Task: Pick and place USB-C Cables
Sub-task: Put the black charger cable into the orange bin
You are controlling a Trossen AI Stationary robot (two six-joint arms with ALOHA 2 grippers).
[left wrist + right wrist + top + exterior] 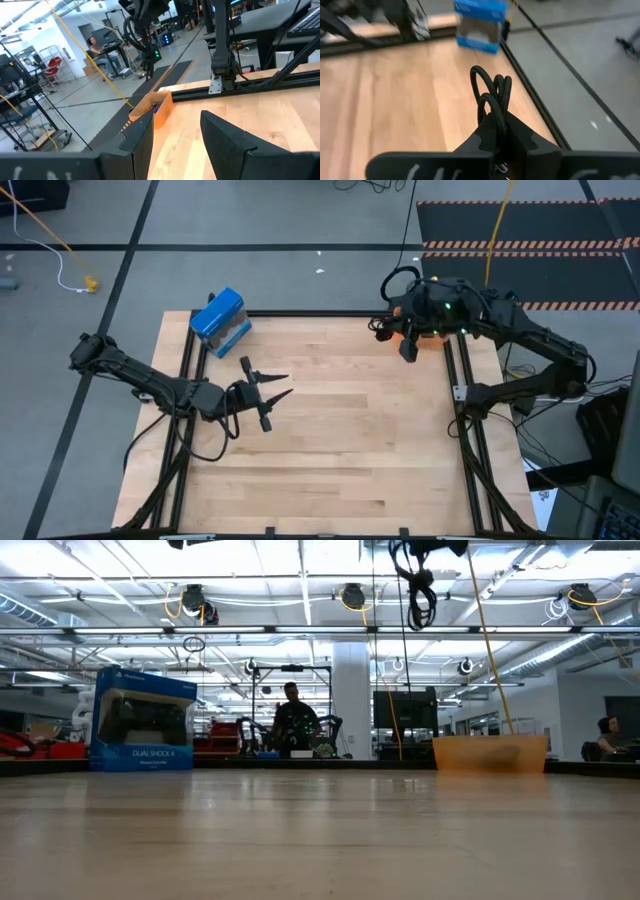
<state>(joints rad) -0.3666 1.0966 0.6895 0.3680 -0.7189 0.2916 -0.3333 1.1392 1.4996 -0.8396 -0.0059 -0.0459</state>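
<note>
My right gripper (501, 131) is shut on a black USB-C cable folded long (495, 95). It is raised high over the table's far right corner (386, 328), beside an orange container (428, 338). In the low view the cable (420, 590) hangs well above the tabletop. The orange container (152, 107) shows a bluish bit (158, 106) inside; what it is cannot be told. The coiled cable is in view. My left gripper (270, 392) is open and holds nothing, over the table's left middle (175, 122). My right gripper pinches the folded black cable between its two fingers, across the bundled strands (498, 122). The looped end (487, 80) sticks out past the fingertips. The cable (420, 610) is lifted clear of the table and dangles below the gripper.
A blue game-controller box (220, 320) stands at the table's far left edge (143, 720). Black frame rails (455, 395) run along the table's sides. Bare wood (350, 440) lies between the arms. A person (292, 720) sits in the room beyond the table.
</note>
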